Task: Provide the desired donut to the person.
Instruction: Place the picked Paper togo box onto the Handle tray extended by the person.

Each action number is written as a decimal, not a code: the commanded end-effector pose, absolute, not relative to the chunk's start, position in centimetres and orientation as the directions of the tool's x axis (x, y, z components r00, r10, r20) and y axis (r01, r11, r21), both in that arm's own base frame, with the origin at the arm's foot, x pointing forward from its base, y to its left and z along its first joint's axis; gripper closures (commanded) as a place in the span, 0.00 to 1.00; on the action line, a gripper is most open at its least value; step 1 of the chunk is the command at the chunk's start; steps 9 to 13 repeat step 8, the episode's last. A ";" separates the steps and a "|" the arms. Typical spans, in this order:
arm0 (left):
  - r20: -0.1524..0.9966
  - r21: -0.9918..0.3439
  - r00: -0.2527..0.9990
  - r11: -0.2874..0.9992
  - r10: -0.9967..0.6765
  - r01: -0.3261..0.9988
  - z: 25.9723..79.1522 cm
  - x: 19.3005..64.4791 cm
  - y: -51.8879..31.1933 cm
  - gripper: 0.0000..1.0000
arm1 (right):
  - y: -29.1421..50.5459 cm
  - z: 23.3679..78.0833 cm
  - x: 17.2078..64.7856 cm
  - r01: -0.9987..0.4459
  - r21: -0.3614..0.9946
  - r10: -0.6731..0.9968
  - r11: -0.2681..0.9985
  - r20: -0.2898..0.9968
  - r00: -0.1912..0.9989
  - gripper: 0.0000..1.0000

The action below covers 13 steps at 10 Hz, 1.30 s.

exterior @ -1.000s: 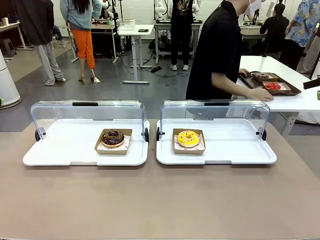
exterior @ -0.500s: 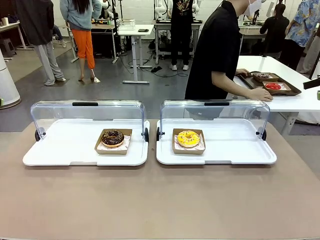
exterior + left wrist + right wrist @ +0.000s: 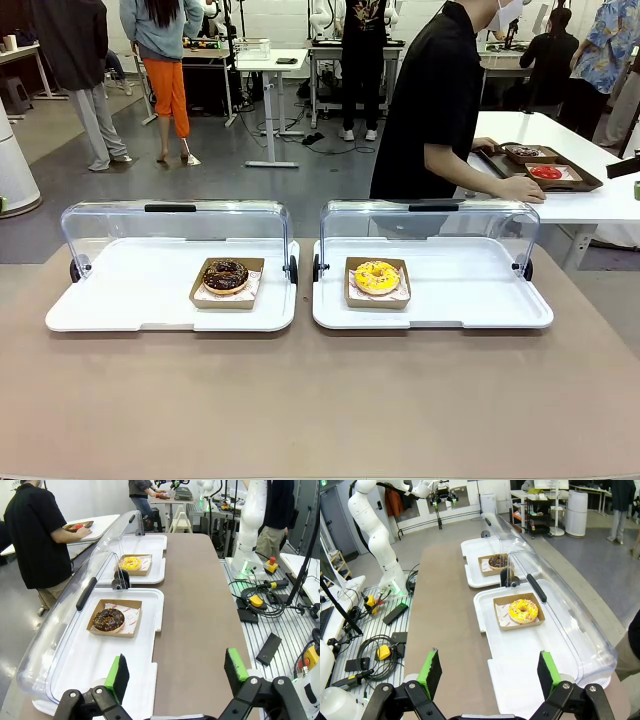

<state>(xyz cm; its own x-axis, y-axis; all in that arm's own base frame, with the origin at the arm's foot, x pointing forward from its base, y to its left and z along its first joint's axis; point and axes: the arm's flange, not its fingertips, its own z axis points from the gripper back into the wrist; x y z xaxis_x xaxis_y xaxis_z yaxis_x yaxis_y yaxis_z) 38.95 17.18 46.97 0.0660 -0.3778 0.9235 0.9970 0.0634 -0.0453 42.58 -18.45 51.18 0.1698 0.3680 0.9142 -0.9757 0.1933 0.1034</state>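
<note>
On the brown table [image 3: 320,400] two white trays sit side by side, each with a clear hinged dome lid swung up and back. The left tray [image 3: 130,300] carries a chocolate donut [image 3: 226,274] in a shallow brown cardboard box, set towards the tray's right end. The right tray [image 3: 470,295] carries a yellow-iced donut [image 3: 377,277] in a like box, towards its left end. The raised lid of the left tray [image 3: 175,225] and the raised lid of the right tray [image 3: 430,225] stand along the far edges, between the donuts and the person's side of the table.

The person [image 3: 435,100], in a black shirt, stands beyond the right tray, turned sideways towards a white side table [image 3: 600,200], one hand [image 3: 522,188] resting at the edge of a brown serving tray [image 3: 585,180] that holds a red item and a small dark one.

In the left wrist view the left gripper [image 3: 177,672] hangs with its green-padded fingers spread wide and nothing between them, above the near end of the left tray, well apart from the chocolate donut. In the right wrist view the right gripper [image 3: 487,672] is likewise spread wide and empty, over the table edge and the near end of the right tray, well apart from the yellow-iced donut. Cables and small boxes lie on the slatted metal surface beside the table
</note>
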 end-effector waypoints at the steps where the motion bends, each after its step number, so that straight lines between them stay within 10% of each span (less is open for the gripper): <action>1: 0.928 -0.041 0.061 0.061 -0.368 0.997 47.2 38.8 17.3 0.00 | -18.2 51.3 42.5 -0.974 0.113 0.359 0.195 0.916 0.178 0.00; 13: 0.928 -0.041 0.061 0.061 -0.368 0.997 47.2 38.8 17.3 0.00 | -18.2 51.3 42.5 -0.974 0.113 0.359 0.195 0.916 0.178 0.00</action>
